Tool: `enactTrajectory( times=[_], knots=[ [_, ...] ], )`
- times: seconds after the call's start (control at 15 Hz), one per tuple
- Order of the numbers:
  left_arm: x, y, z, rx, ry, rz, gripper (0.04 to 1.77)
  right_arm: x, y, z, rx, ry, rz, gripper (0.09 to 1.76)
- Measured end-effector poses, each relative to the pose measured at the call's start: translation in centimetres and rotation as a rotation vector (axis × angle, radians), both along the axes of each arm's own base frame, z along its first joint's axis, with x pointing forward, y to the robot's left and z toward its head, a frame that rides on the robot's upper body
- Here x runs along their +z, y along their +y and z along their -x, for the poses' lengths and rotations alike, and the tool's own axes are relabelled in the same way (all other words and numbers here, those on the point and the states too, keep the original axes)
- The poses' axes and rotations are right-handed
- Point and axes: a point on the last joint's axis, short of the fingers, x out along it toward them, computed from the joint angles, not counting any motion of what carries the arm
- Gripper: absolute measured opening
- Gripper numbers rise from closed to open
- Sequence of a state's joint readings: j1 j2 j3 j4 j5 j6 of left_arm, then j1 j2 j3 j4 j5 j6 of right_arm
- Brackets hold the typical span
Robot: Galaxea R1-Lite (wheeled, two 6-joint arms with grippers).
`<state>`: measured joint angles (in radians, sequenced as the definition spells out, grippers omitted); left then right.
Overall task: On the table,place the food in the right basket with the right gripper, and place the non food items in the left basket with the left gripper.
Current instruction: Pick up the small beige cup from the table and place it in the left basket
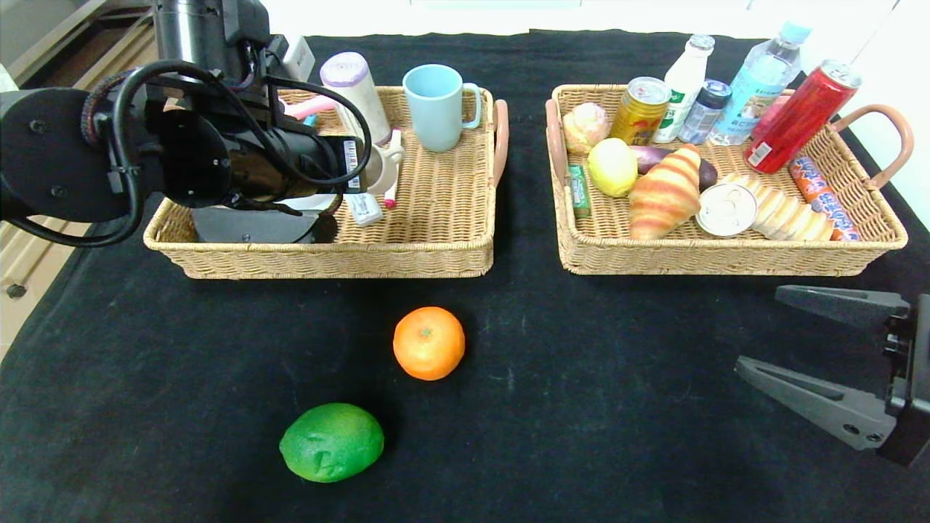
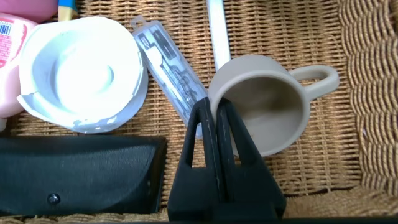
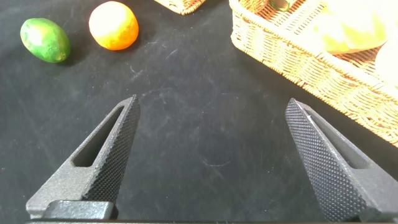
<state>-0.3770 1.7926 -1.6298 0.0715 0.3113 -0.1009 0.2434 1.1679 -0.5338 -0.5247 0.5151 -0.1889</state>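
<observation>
We count two wicker baskets on the black table point(image 1: 109, 407), side by side with a strip of bare cloth between them. Two fruits lie loose in front of them: one orange point(image 1: 429, 343) and one green lime point(image 1: 332, 442), near each other but apart.

Left basket point(image 1: 436, 247): one blue mug point(image 1: 438, 106), one beige mug point(image 2: 267, 102), one white lid point(image 2: 81, 71), one black case point(image 2: 74, 174), one clear pen box point(image 2: 171, 65), and one pale cylindrical bottle point(image 1: 356, 83) leaning at the back rim. The left claw point(image 2: 216, 112) hangs over this basket, closed on the beige mug's rim.

Right basket point(image 1: 726, 258): one red can point(image 1: 795, 120) tilted on the far rim, one gold can point(image 1: 639, 109), three bottles at the back, one lemon point(image 1: 612, 167), one croissant point(image 1: 665, 192), one flat tin point(image 1: 725, 211); the remaining items are partly hidden and we do not count them.

The right claw point(image 1: 788, 334) hovers well above the table's right edge, in front of the right basket, jaws spread wide and holding nothing. Open cloth lies between it and both fruits.
</observation>
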Motion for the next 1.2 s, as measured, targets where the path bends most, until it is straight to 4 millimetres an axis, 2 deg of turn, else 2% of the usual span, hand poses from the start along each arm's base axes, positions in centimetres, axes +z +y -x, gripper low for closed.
enactTrajectory(
  times=[0.53,0.6,0.87,1.2],
  knots=[
    [-0.14,0.01,-1.15,0.013,-0.005,-0.012,0.11,0.08,-0.05,0.09,-0.002,-0.004,-0.002,1.71],
    [-0.17,-0.01,-1.17,0.012,-0.005,-0.012,0.22,0.09,-0.05,0.1,-0.002,-0.004,-0.003,1.71],
    [-0.21,-0.03,-1.19,0.012,-0.003,-0.013,0.82,0.11,-0.06,0.13,-0.002,-0.006,-0.002,1.71],
    [-0.06,-0.02,-0.71,0.009,0.001,-0.015,1.25,0.12,-0.06,0.14,-0.002,-0.006,-0.003,1.71]
  ],
)
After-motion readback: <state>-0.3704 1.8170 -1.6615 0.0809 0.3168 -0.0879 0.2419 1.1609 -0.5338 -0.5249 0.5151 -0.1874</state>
